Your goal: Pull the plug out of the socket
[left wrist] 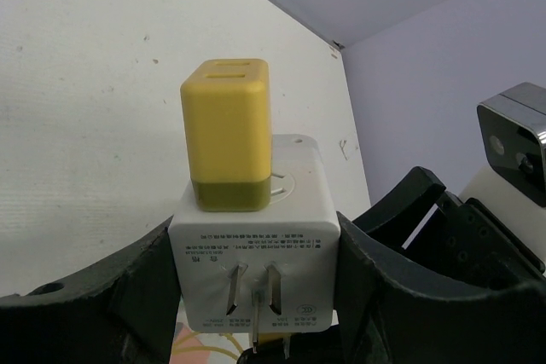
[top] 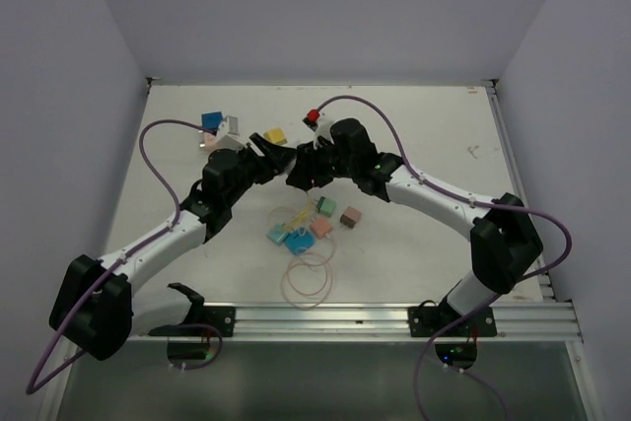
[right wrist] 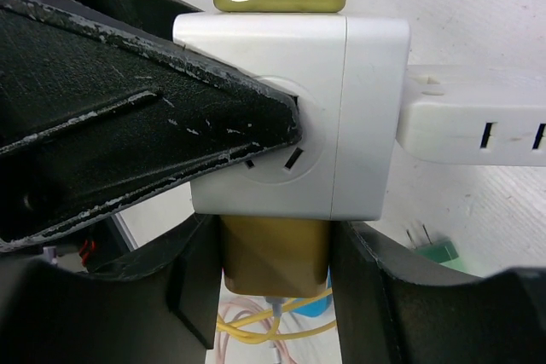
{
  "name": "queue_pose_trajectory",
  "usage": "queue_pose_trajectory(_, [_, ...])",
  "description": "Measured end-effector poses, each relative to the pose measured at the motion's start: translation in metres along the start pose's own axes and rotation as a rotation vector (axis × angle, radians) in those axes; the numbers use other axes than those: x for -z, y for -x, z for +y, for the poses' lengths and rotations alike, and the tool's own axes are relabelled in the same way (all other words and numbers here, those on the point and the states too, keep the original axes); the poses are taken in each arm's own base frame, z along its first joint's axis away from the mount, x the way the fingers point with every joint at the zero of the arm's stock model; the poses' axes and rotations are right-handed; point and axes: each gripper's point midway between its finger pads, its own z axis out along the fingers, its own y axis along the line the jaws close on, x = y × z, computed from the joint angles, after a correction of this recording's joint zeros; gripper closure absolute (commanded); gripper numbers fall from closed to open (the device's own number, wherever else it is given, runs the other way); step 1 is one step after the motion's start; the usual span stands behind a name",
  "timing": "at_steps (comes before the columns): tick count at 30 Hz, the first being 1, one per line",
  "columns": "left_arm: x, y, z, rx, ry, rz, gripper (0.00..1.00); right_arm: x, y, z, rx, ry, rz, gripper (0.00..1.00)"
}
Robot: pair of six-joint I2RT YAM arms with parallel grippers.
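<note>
Left arm (top: 158,239) and right arm (top: 434,199) reach from near edge, wrists converging mid-scene. Left gripper (left wrist: 256,296) clamped on socket (left wrist: 256,245); right gripper (right wrist: 275,296) fingers pinching yellow plug (right wrist: 275,257).

A white table (top: 434,135) lies under my left pincer (top: 279,160) and my right pincer (top: 304,173). Its surface is faintly pitted, with a few dark scuffs (top: 476,152) off to their right. Beyond them stands a plain, pale lilac-grey back wall (top: 325,7). A matching left wall (top: 59,96) and right wall (top: 582,96) close in on either side. At the near side an aluminium rail (top: 394,320) edges the table. The light is soft and even.
</note>
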Motion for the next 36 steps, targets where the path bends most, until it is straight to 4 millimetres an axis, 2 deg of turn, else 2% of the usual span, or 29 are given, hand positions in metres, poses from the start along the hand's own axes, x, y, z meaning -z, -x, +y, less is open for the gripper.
queue_pose_trajectory(2, [-0.001,0.002,0.001,0.003,-0.001,0.0,1.0,0.0,0.001,0.0,0.007,-0.002,-0.003,1.0])
queue_pose_trajectory(5, [-0.004,0.008,0.0,0.007,-0.008,0.003,1.0,0.001,0.005,-0.002,0.021,-0.013,-0.028,1.0])
queue_pose_trajectory(12, [-0.016,0.015,-0.017,-0.028,-0.057,0.017,1.0,0.013,0.016,-0.009,0.047,-0.049,-0.12,1.0])
queue_pose_trajectory(21, [-0.032,0.013,-0.03,-0.075,-0.092,0.04,1.0,0.025,0.019,-0.021,0.044,-0.092,-0.206,1.0])
queue_pose_trajectory(22, [-0.035,0.018,-0.029,-0.081,-0.084,0.013,1.0,0.027,0.014,-0.022,0.041,-0.094,-0.194,1.0])
queue_pose_trajectory(23, [-0.041,0.036,-0.025,-0.095,-0.052,-0.064,1.0,0.03,-0.003,-0.023,0.029,-0.095,-0.142,1.0])
queue_pose_trajectory(25, [-0.047,0.082,-0.015,-0.1,0.009,-0.228,1.0,0.035,-0.044,-0.027,0.004,-0.104,-0.029,1.0])
queue_pose_trajectory(27, [-0.043,0.129,-0.007,-0.089,0.06,-0.394,1.0,0.037,-0.077,-0.032,-0.023,-0.119,0.069,1.0])
queue_pose_trajectory(29, [-0.036,0.158,-0.008,-0.074,0.077,-0.507,1.0,0.04,-0.096,-0.035,-0.047,-0.131,0.126,1.0])
queue_pose_trajectory(32, [-0.032,0.172,-0.015,-0.063,0.066,-0.565,1.0,0.042,-0.107,-0.038,-0.069,-0.143,0.157,1.0])
queue_pose_trajectory(36, [-0.033,0.17,-0.016,-0.073,0.065,-0.553,1.0,0.044,-0.105,-0.04,-0.08,-0.159,0.149,1.0])
